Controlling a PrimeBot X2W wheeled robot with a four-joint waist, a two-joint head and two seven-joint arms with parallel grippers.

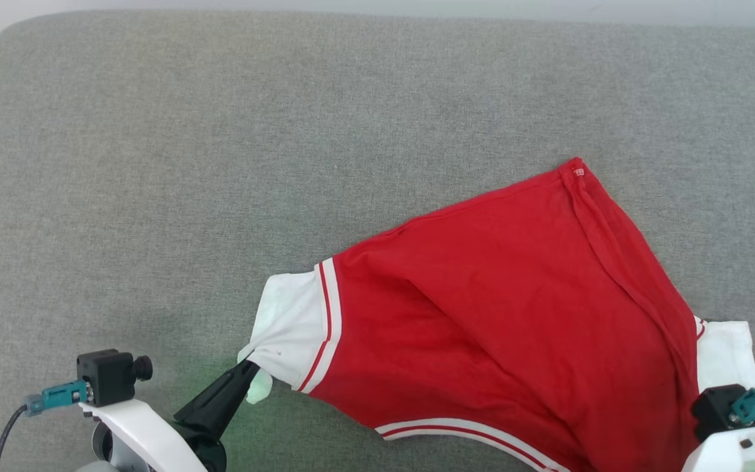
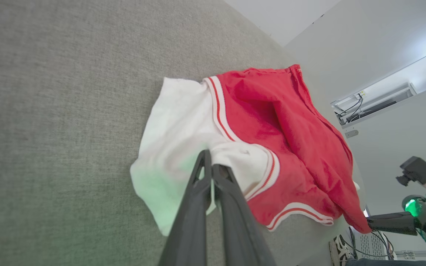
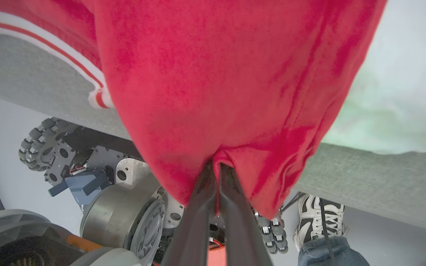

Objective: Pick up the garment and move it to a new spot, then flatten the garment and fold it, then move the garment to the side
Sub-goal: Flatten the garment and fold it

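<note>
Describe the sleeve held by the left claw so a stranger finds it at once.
On the wide grey fabric surface lies a red T-shirt, toward the near right. Its white sleeve on the robot's left side is pinched by the left claw. Unlike the other white sleeve, beside the right arm, it lies left of the red body.

red white-sleeved garment (image 1: 482,308) rumpled on grey surface

The left end effector (image 1: 250,369) angles up and rightward from the lower left, its two dark fingers pinched together on the shirt (image 1: 495,295). The right end effector (image 3: 215,167) is likewise clamped on the shirt, and the pale right wrist (image 1: 735,449) sits at the lower right.
</note>
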